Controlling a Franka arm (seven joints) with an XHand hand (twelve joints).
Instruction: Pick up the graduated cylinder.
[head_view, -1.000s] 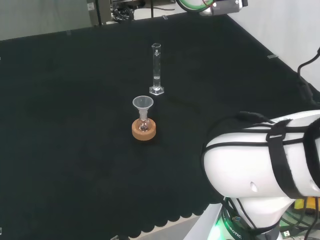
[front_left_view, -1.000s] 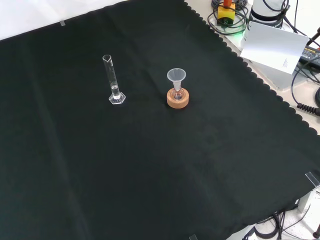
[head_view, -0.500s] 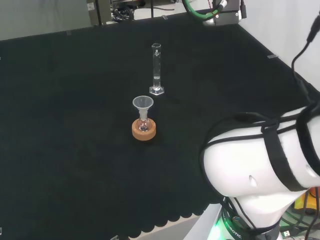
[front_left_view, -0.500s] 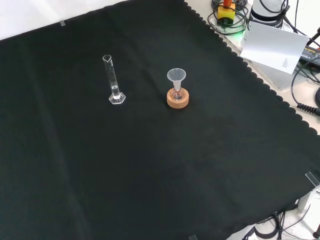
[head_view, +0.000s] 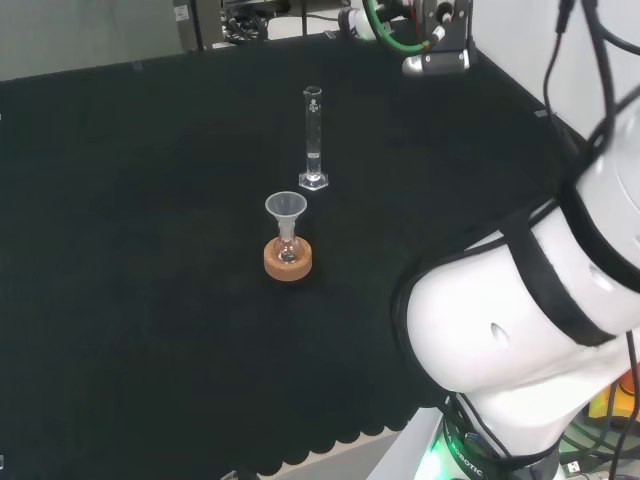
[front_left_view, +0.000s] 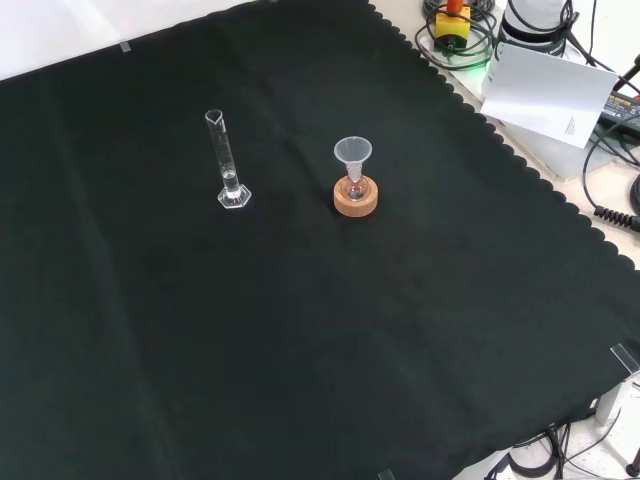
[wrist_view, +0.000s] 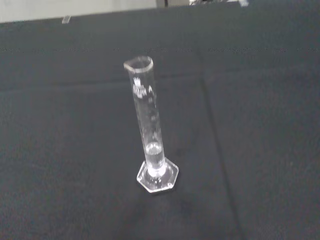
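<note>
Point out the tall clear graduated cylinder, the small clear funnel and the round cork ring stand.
graduated cylinder (wrist_view: 148, 125), wrist view, middle of its tube
funnel (front_left_view: 352, 151), front view, its cone
cork ring stand (head_view: 288, 262), head view, its side wall

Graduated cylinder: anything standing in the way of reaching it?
Nothing visible. The graduated cylinder stands upright and alone on the black cloth in the wrist view. In the front view the funnel on its cork ring stands well apart, to its right.
</note>
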